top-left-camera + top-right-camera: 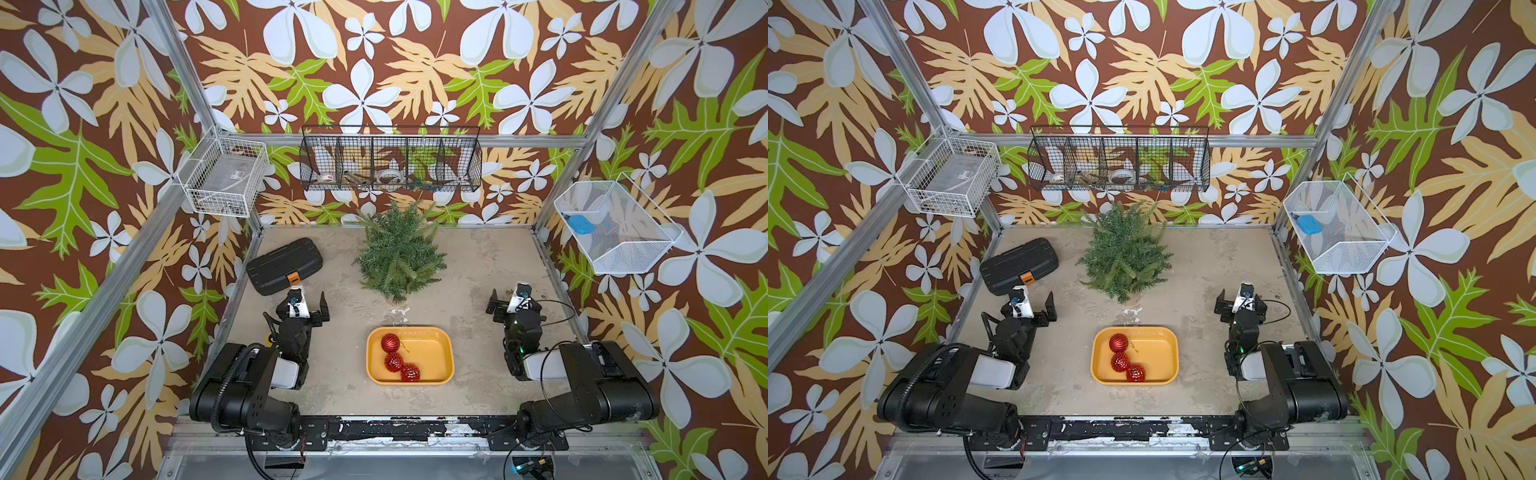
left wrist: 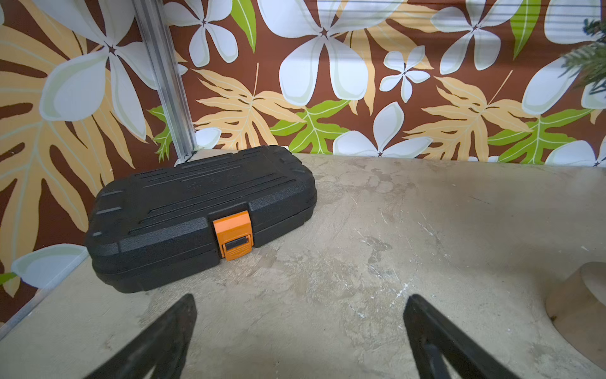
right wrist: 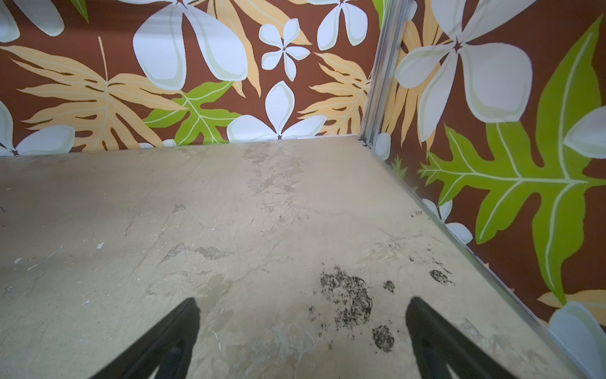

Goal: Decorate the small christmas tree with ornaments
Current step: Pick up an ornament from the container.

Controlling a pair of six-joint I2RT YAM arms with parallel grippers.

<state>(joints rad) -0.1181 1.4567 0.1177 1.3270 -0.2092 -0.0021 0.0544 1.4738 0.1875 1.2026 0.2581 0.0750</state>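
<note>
The small christmas tree stands at the back middle of the table, bushy and dark green. Its wooden base shows in the left wrist view. Three shiny red ornaments lie in a yellow tray near the front: a ribbed one and two faceted ones. My left gripper is open and empty, left of the tray. Right of the tray, my right gripper is also open over bare table.
A black plastic case with an orange latch lies at the back left, just ahead of my left gripper. A black wire basket and two white ones hang on the walls.
</note>
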